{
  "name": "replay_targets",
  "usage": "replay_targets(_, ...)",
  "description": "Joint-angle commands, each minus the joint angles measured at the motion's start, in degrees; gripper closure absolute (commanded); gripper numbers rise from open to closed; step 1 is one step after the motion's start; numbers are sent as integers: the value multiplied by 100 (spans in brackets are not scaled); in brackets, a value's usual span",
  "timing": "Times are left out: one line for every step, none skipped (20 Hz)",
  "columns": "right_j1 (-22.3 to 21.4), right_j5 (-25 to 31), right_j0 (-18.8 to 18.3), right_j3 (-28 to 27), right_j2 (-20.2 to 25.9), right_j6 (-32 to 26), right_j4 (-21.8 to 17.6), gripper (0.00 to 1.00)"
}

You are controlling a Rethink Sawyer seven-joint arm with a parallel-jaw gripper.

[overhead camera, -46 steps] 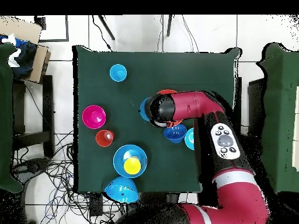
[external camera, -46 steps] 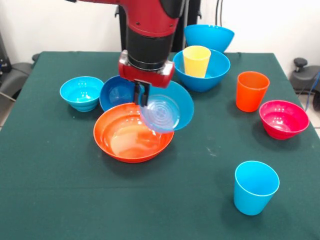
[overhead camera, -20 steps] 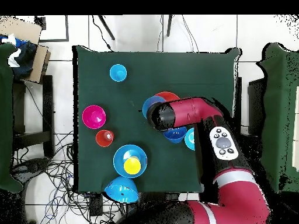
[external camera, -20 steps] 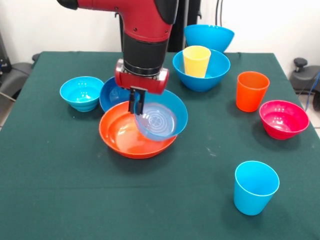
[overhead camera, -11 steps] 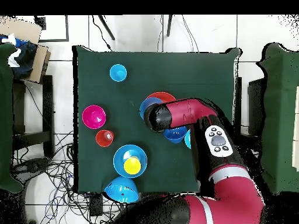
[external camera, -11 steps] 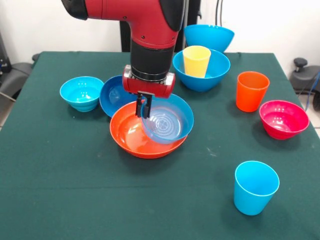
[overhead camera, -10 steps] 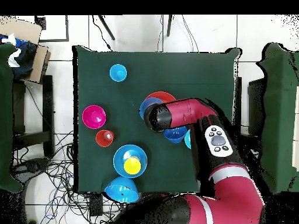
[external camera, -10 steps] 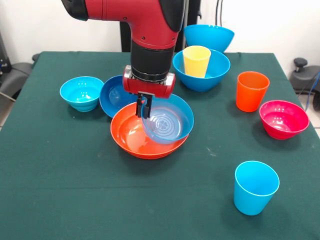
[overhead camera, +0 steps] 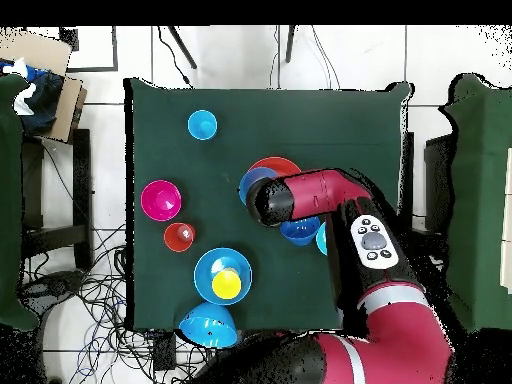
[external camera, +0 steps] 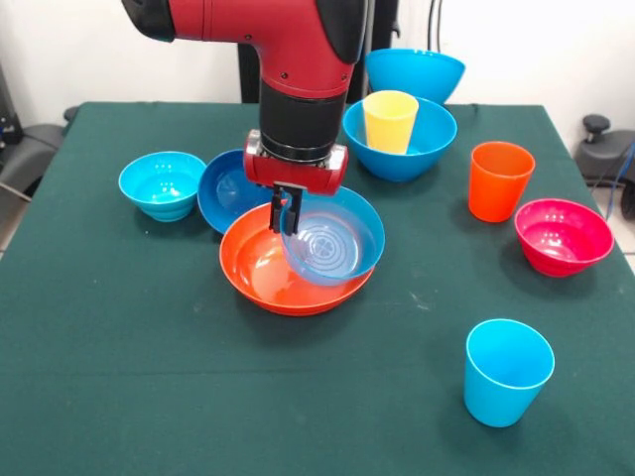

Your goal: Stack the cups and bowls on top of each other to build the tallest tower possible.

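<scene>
The gripper [external camera: 288, 210] is clamped on the rim of the medium light blue bowl [external camera: 332, 238], tilting it at 3 o'clock inside the orange bowl [external camera: 260, 273], likely to nest it as a base. 1 yellow cup [external camera: 389, 121] waits at 1 o'clock.

The arm [external camera: 298, 40] is glossy red with rounded casings, joined by a black cylindrical wrist section above a flat red collar at frame centre. Below the collar hangs the small black gripper [external camera: 288, 210]. In the overhead view, lower right of the frame, a black link carries a white oval panel [overhead camera: 373, 241] with grey round buttons, then a grey band before the broad red base segment.
</scene>
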Motion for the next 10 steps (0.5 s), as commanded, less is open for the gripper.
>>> replay_targets(364, -290, 209, -128, 240, -657, -509, 100)
replay_targets(410, -308, 223, -171, 240, -650, -521, 100)
replay_targets(433, -323, 236, -191, 234, -633, -528, 100)
replay_targets(447, -329, 241, -199, 233, -630, -530, 100)
replay_targets(456, -323, 242, -210, 232, -632, -529, 100)
replay_targets(459, -316, 229, -223, 239, -660, -529, 100)
replay_targets(479, -298, 214, -249, 253, -693, -522, 100)
replay_targets(501, -295, 204, -276, 262, -719, -524, 100)
replay_targets(549, -283, 185, -325, 286, -764, -521, 100)
replay_targets(565, -304, 182, -322, 282, -761, -528, 100)
